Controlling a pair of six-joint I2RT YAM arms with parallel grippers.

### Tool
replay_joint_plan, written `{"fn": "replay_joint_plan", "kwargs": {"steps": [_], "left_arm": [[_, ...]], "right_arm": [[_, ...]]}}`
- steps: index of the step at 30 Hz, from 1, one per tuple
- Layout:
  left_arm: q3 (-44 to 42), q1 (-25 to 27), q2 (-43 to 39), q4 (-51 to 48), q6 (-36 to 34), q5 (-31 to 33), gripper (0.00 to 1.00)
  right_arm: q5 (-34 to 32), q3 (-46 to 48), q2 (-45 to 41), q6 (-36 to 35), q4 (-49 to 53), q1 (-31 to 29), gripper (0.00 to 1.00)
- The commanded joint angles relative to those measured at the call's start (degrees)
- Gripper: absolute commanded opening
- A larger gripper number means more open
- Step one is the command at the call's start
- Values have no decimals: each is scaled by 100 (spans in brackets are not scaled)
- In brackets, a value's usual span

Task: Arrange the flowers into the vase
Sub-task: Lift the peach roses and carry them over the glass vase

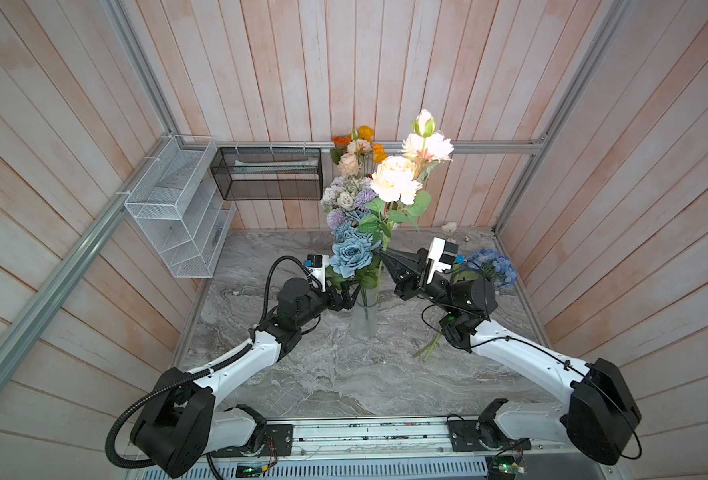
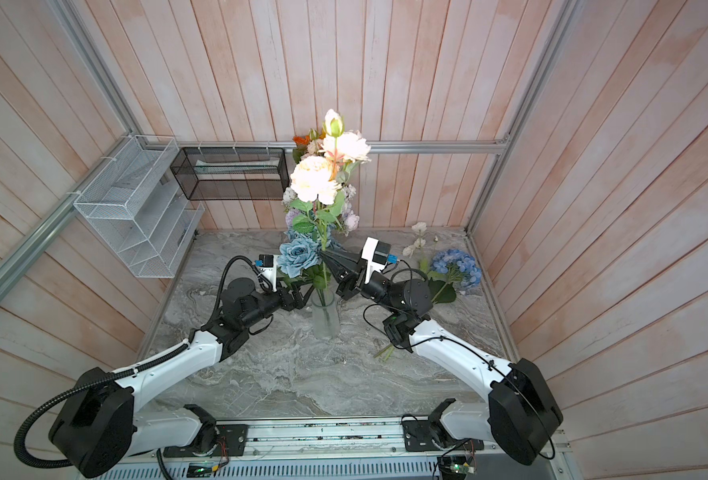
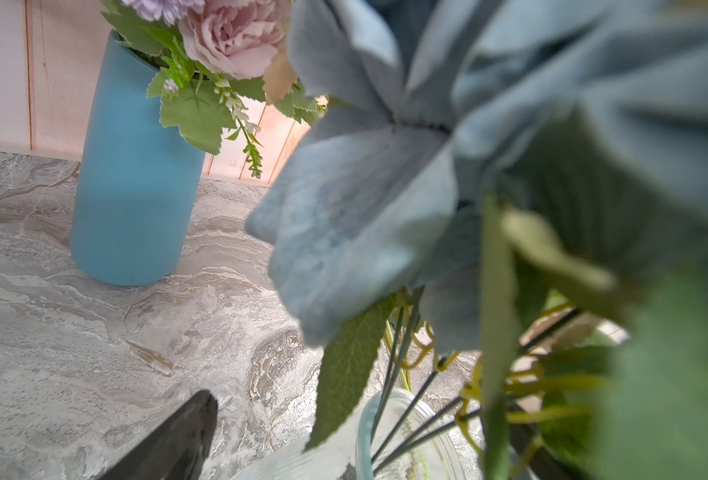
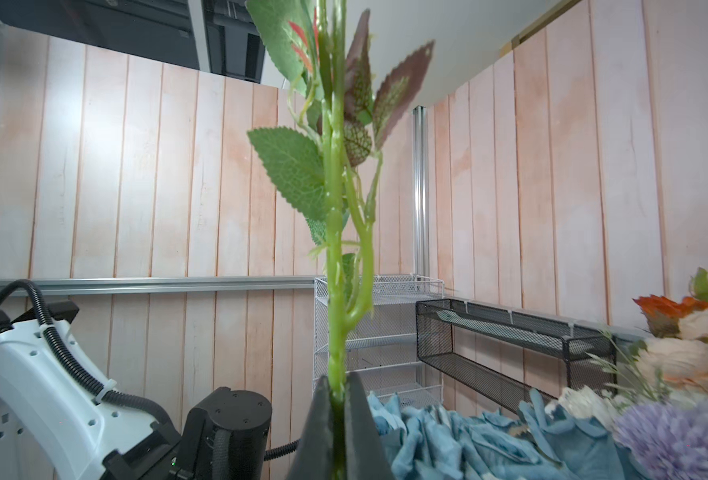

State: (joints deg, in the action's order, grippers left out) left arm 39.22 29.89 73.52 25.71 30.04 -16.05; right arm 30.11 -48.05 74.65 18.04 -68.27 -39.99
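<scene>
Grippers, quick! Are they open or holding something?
Left gripper: open, jaws wide beside the clear vase.
Right gripper: shut on the peach flower's stem.

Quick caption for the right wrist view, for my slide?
Right gripper shut on a leafy green flower stem, blue blooms just beyond it.

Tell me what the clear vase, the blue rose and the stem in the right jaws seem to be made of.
Clear vase: probably glass, perhaps clear plastic; slightly frosted, yet its contents show through.
Blue rose: seemingly fabric, matte; its petals look cloth-like, with flat cut edges.
Stem: likely moulded plastic, semi-glossy; it has smooth, uniform green knobs and a slight shine.
</scene>
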Motion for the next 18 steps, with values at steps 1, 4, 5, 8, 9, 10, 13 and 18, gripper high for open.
{"fn": "replay_joint_plan", "kwargs": {"steps": [1, 4, 5, 8, 9, 10, 13, 18], "left_arm": [[178, -45, -100, -14, -29, 48, 100], [156, -44, -133, -13, -42, 63, 100], [147, -45, -146, -9, -42, 67, 100], [138, -55, -180, -45, -59, 83, 100], [146, -59, -180, -57, -73, 80, 100], [139, -54, -203, -68, -84, 76, 100], [119, -70, -239, -93, -103, 117, 100], [70, -89, -296, -97, -86, 120, 100]], "right_arm": [[270, -254, 147, -253, -477, -118, 0], [483, -234, 322, -505, -657, -171, 0], [525, -193, 399, -609, -806, -200, 0], [600, -50, 634, -1016, -1153, -272, 0], [664, -16, 715, -1150, -1221, -273, 0], [707, 18, 796, -1281, -1279, -273, 0], [780, 156, 1003, -1562, -1572, -277, 0], [813, 355, 1224, -1940, -1744, -281, 0]]}}
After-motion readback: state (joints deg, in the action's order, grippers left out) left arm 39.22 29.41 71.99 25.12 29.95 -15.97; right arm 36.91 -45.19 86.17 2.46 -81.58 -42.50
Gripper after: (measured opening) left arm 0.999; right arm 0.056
